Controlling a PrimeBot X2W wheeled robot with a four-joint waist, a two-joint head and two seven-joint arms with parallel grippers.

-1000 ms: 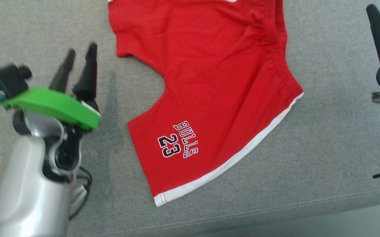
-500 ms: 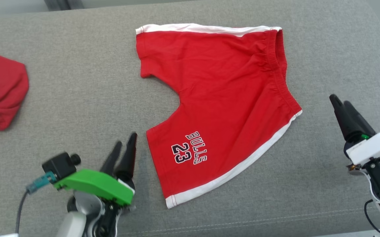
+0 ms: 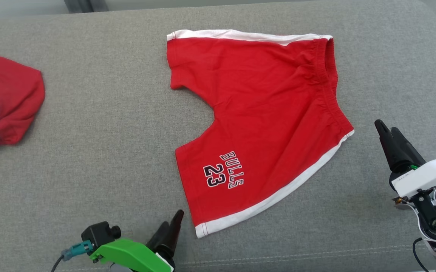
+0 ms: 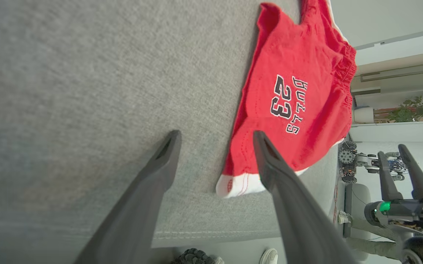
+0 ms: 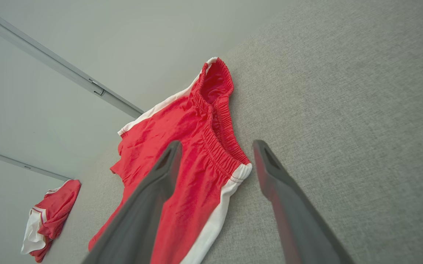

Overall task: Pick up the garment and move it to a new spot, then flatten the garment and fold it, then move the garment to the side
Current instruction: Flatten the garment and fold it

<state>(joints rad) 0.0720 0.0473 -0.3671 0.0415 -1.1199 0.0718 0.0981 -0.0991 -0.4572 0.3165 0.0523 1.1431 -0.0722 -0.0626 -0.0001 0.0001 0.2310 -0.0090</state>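
grey woven upholstery [image 3: 89, 158] runs across the whole workspace. the red jersey shorts with white side stripes and a black "bulls 23" print [image 3: 271, 113] lie spread flat on it, roughly in the middle, with the elastic waistband toward the robot's right and the two leg openings toward its left. a crumpled red and white garment [image 3: 6, 98] sits well apart at the far left. judging by how smooth the cloth lies, flattening looks done and the fold is the step in hand, so aim to bring the near leg over the far one. take the near hem corner [image 3: 202, 231] with the left gripper [image 4: 216, 135] and the near end of the waistband [image 3: 348, 133] with the right gripper [image 5: 217, 143]. pinch only the edge, so you catch both layers without grabbing upholstery. lift both corners together and low, then carry them away in step so the crotch curve doesn't bunch. the left gripper hangs low at the front edge, just beside that hem corner, its fingers pointing up toward the shorts and spread wide with nothing between them. the right gripper sits off the cloth near the waistband's near end, its fingers tilted toward it, likewise parted and empty — its wrist view shows bare upholstery and the white stripe in the gap.
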